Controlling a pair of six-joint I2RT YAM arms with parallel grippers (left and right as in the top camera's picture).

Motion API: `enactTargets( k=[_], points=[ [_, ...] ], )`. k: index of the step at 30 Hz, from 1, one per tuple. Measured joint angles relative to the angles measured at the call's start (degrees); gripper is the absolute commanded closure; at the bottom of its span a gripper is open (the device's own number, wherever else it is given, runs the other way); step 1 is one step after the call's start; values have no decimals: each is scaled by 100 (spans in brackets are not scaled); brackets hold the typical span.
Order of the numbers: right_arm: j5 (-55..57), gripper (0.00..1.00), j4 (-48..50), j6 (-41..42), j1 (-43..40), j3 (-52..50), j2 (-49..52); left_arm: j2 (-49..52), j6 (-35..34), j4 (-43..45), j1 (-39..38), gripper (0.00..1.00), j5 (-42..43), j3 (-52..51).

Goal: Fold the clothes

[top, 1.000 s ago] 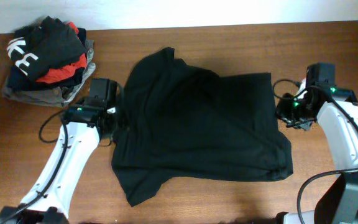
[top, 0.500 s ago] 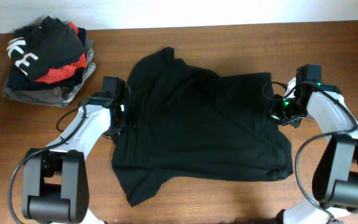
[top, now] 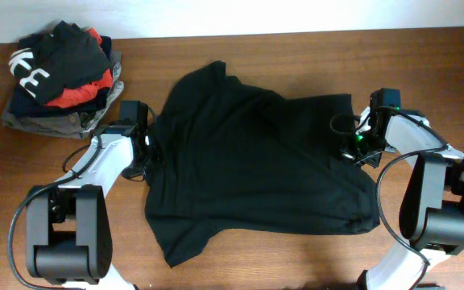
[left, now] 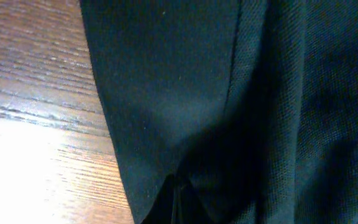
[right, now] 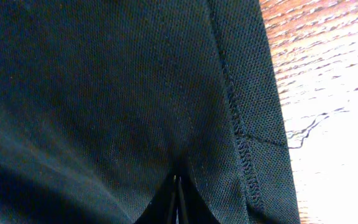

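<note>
Overhead, the black top (top: 256,169) lies spread and creased across the middle of the table (top: 296,48), well apart from the pile of folded garments (top: 59,76) at the far left corner. The left gripper (top: 146,151) sits on the top's left edge and the right gripper (top: 353,149) on its right edge, opposite each other. This is not yet a paired hold for carrying one fold across. Left wrist view: fingers pressed together, cloth drawn into a crease at the tips, bare table beside; the edge is not pinched. Right wrist view: fingers likewise closed, with no cloth between them, beside the stitched hem (right: 244,143), table just beyond.
</note>
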Motion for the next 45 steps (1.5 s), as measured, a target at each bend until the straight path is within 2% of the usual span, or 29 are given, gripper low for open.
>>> enactTargets(
  k=[16, 30, 38, 45],
  points=[
    [173, 93, -7, 2, 42, 15, 0, 415, 22, 120, 256, 99, 155, 225],
    [564, 93, 94, 70, 70, 48, -2, 459, 264, -15, 1237, 99, 267, 310],
    [756, 93, 76, 72, 68, 195, 61, 745, 354, -758, 1266, 99, 162, 876],
    [1209, 94, -673, 70, 68, 975, 184, 844, 422, -1681, 1263, 99, -101, 2144]
  ],
)
